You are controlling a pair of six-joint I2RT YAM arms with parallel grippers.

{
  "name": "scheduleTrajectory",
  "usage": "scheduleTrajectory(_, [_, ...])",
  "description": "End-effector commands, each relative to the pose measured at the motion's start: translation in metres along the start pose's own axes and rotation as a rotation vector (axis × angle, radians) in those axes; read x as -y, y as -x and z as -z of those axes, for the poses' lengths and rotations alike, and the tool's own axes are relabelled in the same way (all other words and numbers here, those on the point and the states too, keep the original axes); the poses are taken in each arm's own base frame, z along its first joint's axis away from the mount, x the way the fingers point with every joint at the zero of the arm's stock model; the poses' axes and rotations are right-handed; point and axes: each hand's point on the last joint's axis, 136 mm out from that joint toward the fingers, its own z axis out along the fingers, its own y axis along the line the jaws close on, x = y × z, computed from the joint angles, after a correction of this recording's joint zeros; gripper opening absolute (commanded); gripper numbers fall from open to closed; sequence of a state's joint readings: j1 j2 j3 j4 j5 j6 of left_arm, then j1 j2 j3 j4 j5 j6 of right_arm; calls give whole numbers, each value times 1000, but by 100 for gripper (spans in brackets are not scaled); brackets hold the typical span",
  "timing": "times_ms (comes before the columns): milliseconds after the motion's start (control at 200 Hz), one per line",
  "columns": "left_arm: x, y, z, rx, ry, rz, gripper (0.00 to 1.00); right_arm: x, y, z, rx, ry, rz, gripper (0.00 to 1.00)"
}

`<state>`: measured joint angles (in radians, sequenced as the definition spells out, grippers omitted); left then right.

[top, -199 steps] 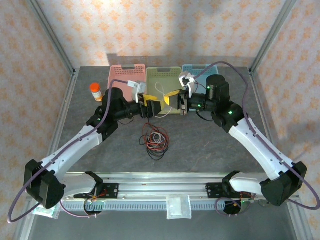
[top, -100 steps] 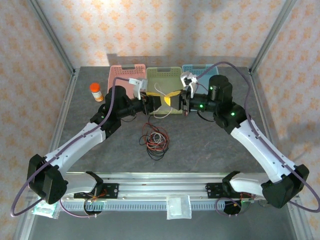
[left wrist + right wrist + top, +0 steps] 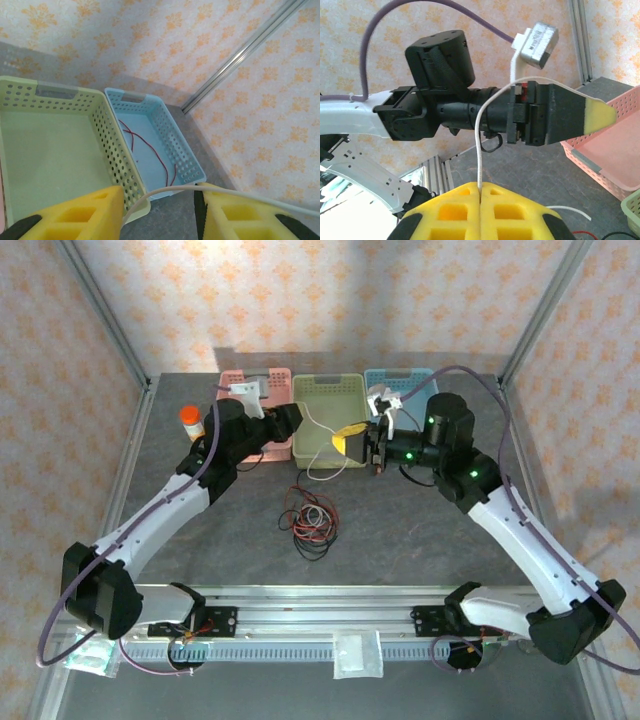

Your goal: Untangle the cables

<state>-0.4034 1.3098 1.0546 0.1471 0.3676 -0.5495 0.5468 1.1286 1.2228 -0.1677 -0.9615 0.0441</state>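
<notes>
The left pincer (image 3: pixel 291 420) has swung back toward the pink basket (image 3: pixel 272 376), jaws narrower yet apart, a white cable (image 3: pixel 240 194) crossing the gap. The right pincer (image 3: pixel 480 192) clamps that cable. Beyond the left pincer, the blue basket (image 3: pixel 182 150) beside the green basket (image 3: pixel 107 140) holds a thin red cable (image 3: pixel 131 136). Nearer than both pincers lies a tangle (image 3: pixel 312 520) of red, black and white cables.

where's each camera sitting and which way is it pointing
top external: above and behind the bases, looking down at the table; both arms and the tangled cables show.
left wrist: faces the far wall over the green basket and blue basket; left gripper open at the bottom.
right wrist: faces the robot's left, at the left arm; right gripper shut on the white cable.
shared: both wrist views show that white cable.
</notes>
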Motion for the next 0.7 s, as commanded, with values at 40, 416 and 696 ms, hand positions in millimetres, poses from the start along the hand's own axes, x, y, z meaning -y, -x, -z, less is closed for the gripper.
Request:
scheduleTrajectory(40, [-9, 12, -7, 35, 27, 33, 41, 3, 7, 10, 36, -70, 25, 0])
scheduleTrajectory(416, [-42, 5, -67, -95, 104, 86, 44, 130, 18, 5, 143, -617, -207, 0])
scheduleTrajectory(696, [-99, -17, -82, -166, 241, 133, 44, 217, -10, -37, 39, -787, -262, 0])
